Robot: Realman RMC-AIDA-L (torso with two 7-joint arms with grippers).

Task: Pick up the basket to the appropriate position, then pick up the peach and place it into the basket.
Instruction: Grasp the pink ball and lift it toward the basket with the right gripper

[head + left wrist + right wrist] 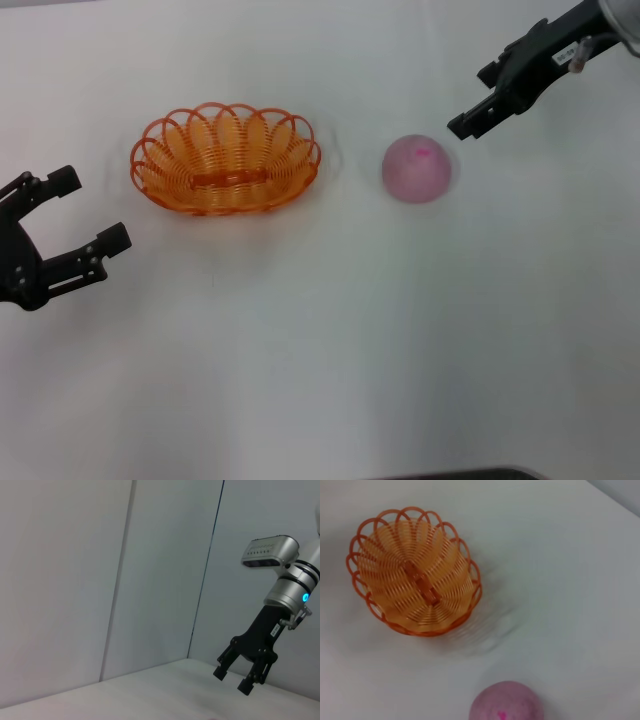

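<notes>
The orange wire basket (pixel 226 203) stands empty on the white table, left of the middle. The pale pink peach (pixel 417 168) with a magenta mark on top lies on the table to its right, apart from it. My left gripper (pixel 91 210) is open and empty, to the left of the basket and a little nearer me. My right gripper (pixel 472 100) is open and empty, just beyond and to the right of the peach, above the table. The right wrist view looks down on the basket (pixel 420 625) and the peach (pixel 507 704). The left wrist view shows the right gripper (pixel 232 680).
The white table (pixel 320 350) stretches wide in front of the basket and peach. A dark edge (pixel 460 474) shows at the near side. Grey wall panels (pixel 75 580) stand behind the table in the left wrist view.
</notes>
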